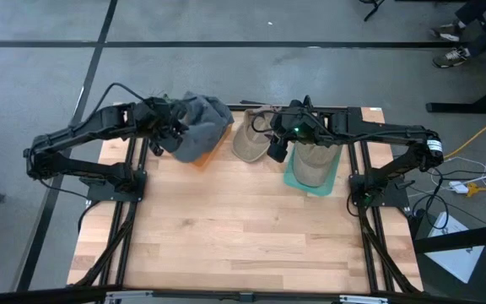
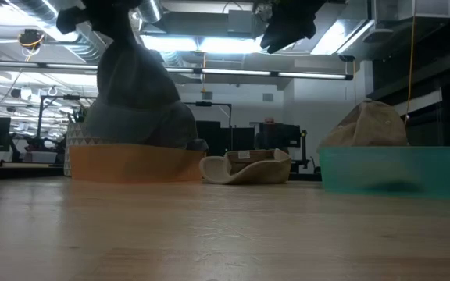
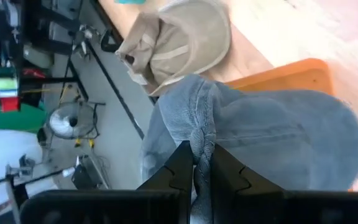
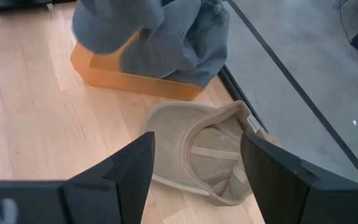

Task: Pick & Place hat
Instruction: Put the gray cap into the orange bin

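**Left gripper pinching grey hat over orange bin; right gripper spread above upturned tan cap**

I start at my left gripper. Its two fingers stand nearly together, nipped on a fold of the grey hat, with corduroy cloth bunched right at the tips. Past the fingertips the hat's crown hangs down over the orange bin, whose rim shows just beyond the fabric. From table height I see the grey hat draped tall from the gripper, its lower part resting in the orange bin. From above, the left gripper sits at the near-left edge of that hat, at the table's far side.

My right gripper has its fingers set wide apart, gripping nothing. Between and just beyond them lies a tan cap, upside down on the wooden table, inner band and strap showing. I cannot tell whether the tips touch it; the level view shows that gripper high, well clear of the cap. Farther beyond the tips stand the orange bin and grey hat.

Beside the right gripper, on its outer side, a second tan hat sits in a teal bin
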Available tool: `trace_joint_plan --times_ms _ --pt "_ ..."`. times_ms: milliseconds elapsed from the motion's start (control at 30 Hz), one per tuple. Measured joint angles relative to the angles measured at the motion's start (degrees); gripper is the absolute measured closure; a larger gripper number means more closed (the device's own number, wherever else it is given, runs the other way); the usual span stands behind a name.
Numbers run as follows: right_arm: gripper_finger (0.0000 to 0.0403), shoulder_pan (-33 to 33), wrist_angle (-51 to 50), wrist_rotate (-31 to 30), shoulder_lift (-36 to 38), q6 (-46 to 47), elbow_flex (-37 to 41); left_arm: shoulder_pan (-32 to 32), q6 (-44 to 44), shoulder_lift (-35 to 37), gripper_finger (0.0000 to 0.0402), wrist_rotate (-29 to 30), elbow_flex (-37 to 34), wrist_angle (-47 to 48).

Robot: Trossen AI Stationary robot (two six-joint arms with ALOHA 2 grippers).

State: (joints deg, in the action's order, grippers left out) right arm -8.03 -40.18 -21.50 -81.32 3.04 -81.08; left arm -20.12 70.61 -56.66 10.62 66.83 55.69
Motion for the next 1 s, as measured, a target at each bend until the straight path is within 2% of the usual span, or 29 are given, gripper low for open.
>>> trace_joint_plan --times_ms 300,467,767,1000 --pt "0.0166 0.0 0.0 0.0 0.0 5.3 0.0 -0.4 5.3 0.1 0.0384 1.4 -5.5 -7.9" --pt "0.0166 0.0 0.0 0.0 0.0 5.9 0.0 -2.8 6.8 0.1 0.0384 -0.9 -5.6 -12.7" --pt "0.0166 0.0 -0.1 0.0 0.0 6.9 0.0 -7.7 6.7 0.1 0.0384 -7.6 -5.6 -10.2" --pt "0.0166 0.0 -0.5 0.0 0.0 7.2 0.0 -10.9 7.2 -0.5 0.0384 -10.0 -5.6 -9.4"
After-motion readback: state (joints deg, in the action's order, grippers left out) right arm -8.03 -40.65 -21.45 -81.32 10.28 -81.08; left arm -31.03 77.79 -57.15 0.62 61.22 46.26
